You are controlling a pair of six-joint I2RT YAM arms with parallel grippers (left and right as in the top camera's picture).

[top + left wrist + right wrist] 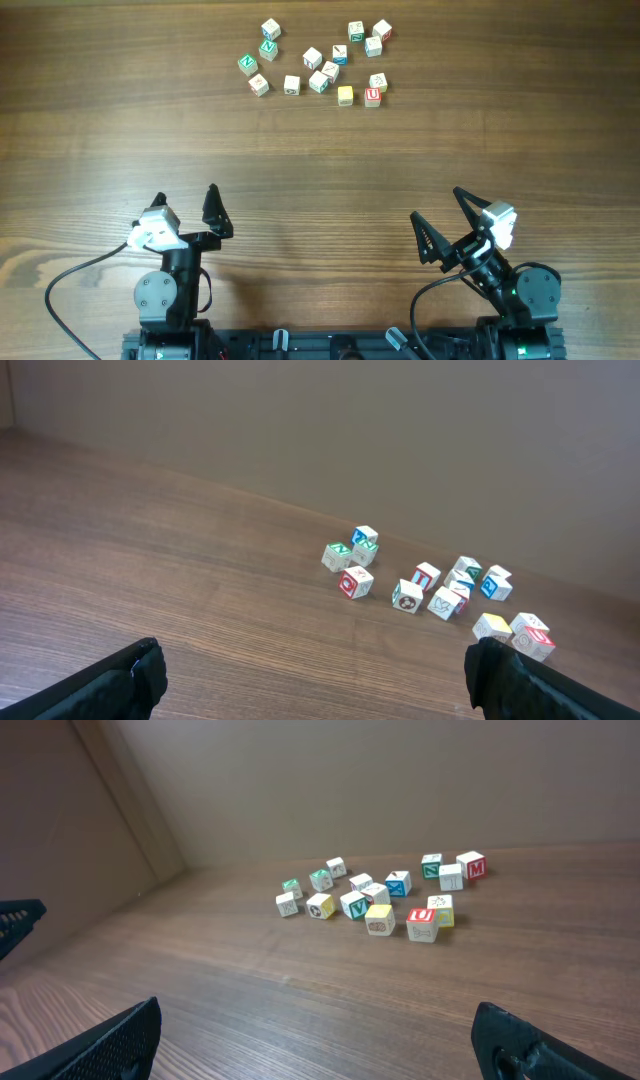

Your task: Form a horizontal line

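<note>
Both claws gape empty at the near edge of the counter (320,180): left claw (186,193), right claw (435,202). The cubes (319,82) lie scattered near the far edge, with no row yet. I judge I'm at the start: next the right claw swings to point straight ahead, still at the near edge.

**Black arms, white wrist blocks**

Both are matte black. The left hand (186,195) and right hand (435,203) have tapered fingers (214,208) and a white block (155,228) each. Round joint housings (155,293) sit by the base bar (330,345); black cables (90,262) loop from it.
</note>
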